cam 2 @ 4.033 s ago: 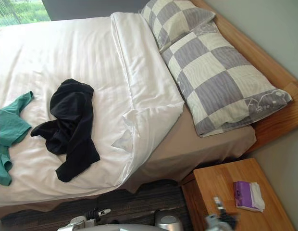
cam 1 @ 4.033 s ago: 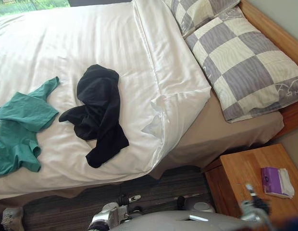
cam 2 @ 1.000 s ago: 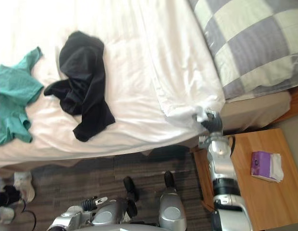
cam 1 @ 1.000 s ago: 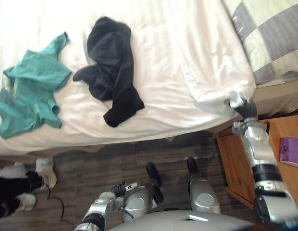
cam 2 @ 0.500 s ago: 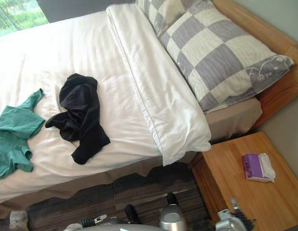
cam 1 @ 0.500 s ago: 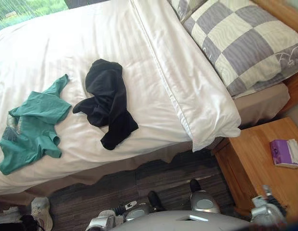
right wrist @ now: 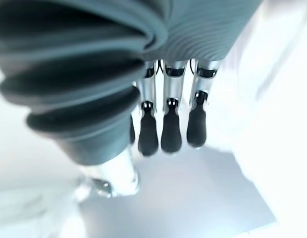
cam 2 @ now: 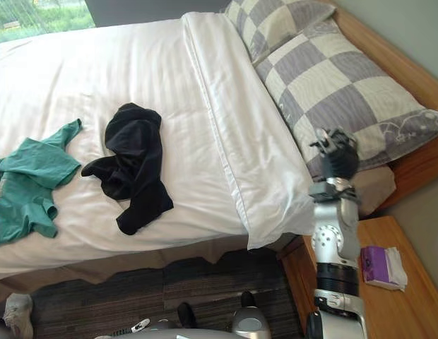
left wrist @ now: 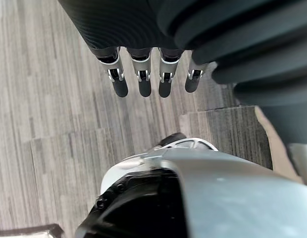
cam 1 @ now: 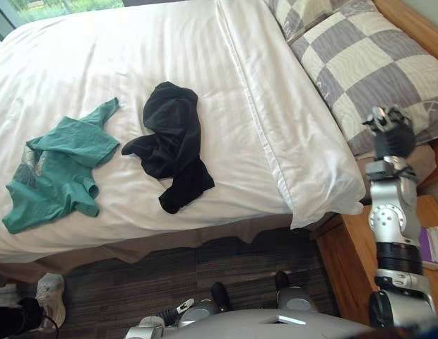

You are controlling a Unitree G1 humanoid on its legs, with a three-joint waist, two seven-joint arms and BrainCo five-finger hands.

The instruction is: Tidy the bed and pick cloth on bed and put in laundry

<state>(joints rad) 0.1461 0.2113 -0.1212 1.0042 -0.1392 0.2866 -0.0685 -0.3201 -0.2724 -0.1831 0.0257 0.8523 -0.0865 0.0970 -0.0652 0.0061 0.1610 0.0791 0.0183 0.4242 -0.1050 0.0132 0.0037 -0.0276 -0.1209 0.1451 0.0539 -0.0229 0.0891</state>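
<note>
Clothes lie on the white striped duvet (cam 1: 169, 63) that covers the bed: a crumpled black cloth (cam 1: 174, 141) near the middle of the near half, and a teal-green cloth (cam 1: 60, 173) spread out to its left. The two are close together but do not touch, and both rest well apart from either hand.

The duvet's top edge is folded into a long thick band running from far to near, and its near corner hangs over the bedside. To the right of that band are two grey and cream checked pillows (cam 1: 374, 63), with a strip of tan sheet (cam 2: 374, 185) showing below the nearer one, against the wooden bed frame (cam 2: 420, 169).

The right hand (cam 2: 337, 155) is raised at the bed's near right corner, in front of the nearer pillow's edge and just right of the folded band. In its wrist view the fingers (right wrist: 166, 126) are bent in front of white bedding and hold nothing; whether they touch the cloth cannot be told.

The left hand (left wrist: 143, 82) hangs low above the dark wood-plank floor (cam 1: 134, 282), fingers straight and empty.

Near right stands a wooden nightstand (cam 2: 403, 311) with a purple tissue pack (cam 2: 381, 267) on top. A person's shoe (cam 1: 49, 293) shows at the near left.
</note>
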